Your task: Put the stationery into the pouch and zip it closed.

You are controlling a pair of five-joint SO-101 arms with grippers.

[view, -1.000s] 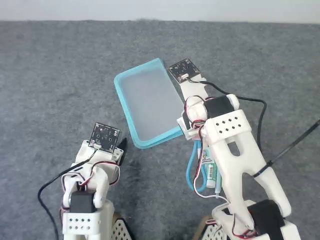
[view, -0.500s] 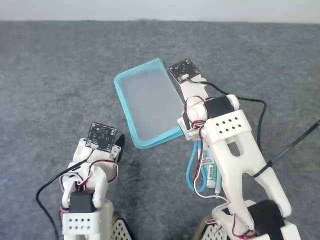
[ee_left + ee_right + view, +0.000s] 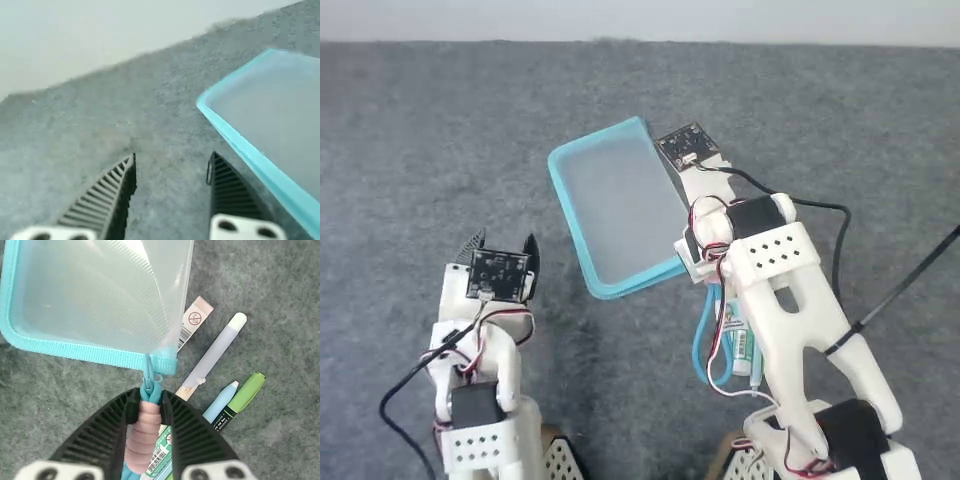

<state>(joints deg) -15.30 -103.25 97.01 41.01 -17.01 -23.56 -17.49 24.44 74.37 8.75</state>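
The translucent pouch (image 3: 620, 205) with a teal border lies in the middle of the grey mat. My right gripper (image 3: 150, 396) is shut on the pouch's zipper pull (image 3: 144, 427), a pink ribbed tab on a teal strap at the pouch's near corner. Beside that corner lie a white pen (image 3: 215, 347), a light-blue pen (image 3: 220, 407), a green marker (image 3: 246, 391) and a small labelled stick (image 3: 196, 319). In the high view the stationery (image 3: 741, 342) lies partly under the right arm. My left gripper (image 3: 503, 248) stands open and empty above the mat to the left of the pouch (image 3: 272, 112).
The grey mat (image 3: 430, 130) covers the table, with free room to the left and beyond the pouch. A black cable (image 3: 900, 290) runs off the right arm toward the right edge. A pale wall borders the mat's far edge.
My left gripper has swung to the left and away from the pouch's near edge, and its fingers have stayed open. The right arm and pouch have barely moved.
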